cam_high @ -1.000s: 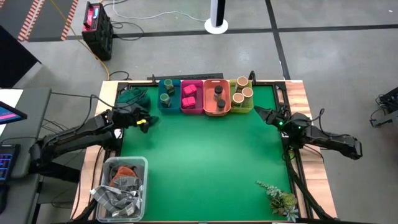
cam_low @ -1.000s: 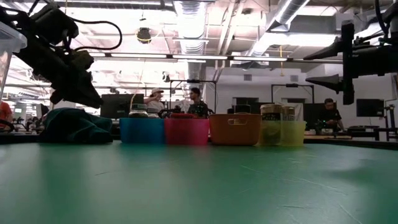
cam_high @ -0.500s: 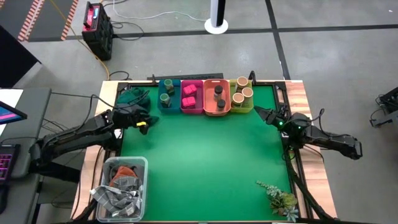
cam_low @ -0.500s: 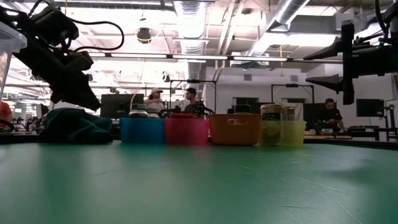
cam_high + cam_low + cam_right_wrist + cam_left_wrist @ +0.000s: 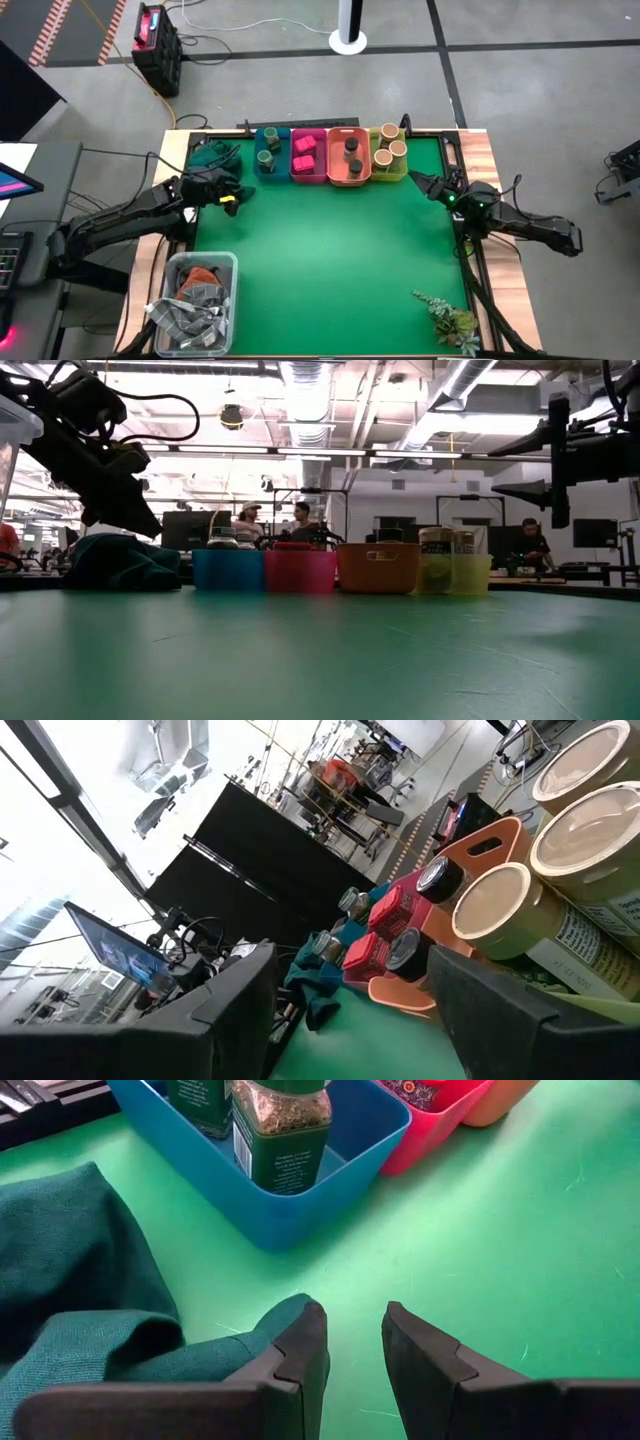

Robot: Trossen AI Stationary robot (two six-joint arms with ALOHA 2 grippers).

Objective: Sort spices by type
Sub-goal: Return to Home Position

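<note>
Four bins stand in a row at the table's far edge: blue, pink, orange and yellow. The spices sit in them. Glass jars are in the blue bin, pink boxes in the pink one, dark-lidded jars in the orange one and tan-lidded round jars in the yellow one. My left gripper hangs above the table near the blue bin, slanting down, narrowly open, with nothing between its fingers. My right gripper stays level near the yellow bin, open and holding nothing.
A dark green cloth lies at the far left beside the blue bin, under my left gripper's side. A clear box of rags stands at the near left. A plant sprig lies at the near right. People show in the room behind.
My left gripper has rolled a little about its own pointing line and stayed in place.
</note>
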